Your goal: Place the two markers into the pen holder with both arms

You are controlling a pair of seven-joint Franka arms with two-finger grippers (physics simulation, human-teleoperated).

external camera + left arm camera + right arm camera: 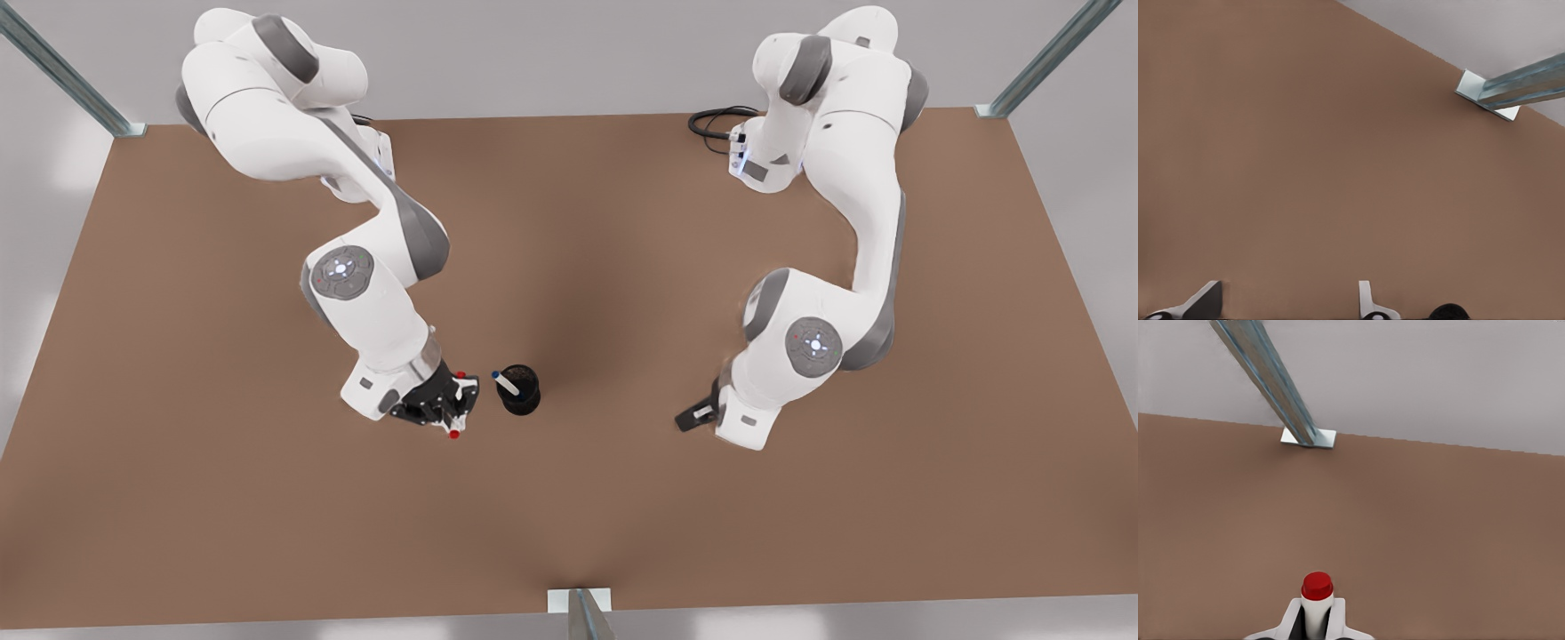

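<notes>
Two markers logged. Blue marker [504, 382]: seated in pen holder [521, 392], leaning, blue end sticking out over the rim toward the front view's left. Red marker [454, 434]: clamped in right gripper [449, 404], clear of the holder, red ends showing on either side of the jaws. Confirmed in right wrist view: red marker [1317, 588] pinched between the fingers [1293, 621] of right gripper [1317, 621], red end pointing out over bare table [1438, 533].

Pen holder: upright on brown table [569, 222], near the middle, just beside right gripper on the front view's right of it. Touching or not: cannot tell.

Left gripper [691, 417]: well apart from holder, on the front view's right, low over the table, waiting. Left wrist view: fingers [1203, 302] of left gripper [1288, 305] spread wide, nothing between them, plain tabletop [1305, 167] beyond.

Surroundings: metal frame post [1271, 380] footed at the table edge; black cable [716, 120] by the far arm base.
</notes>
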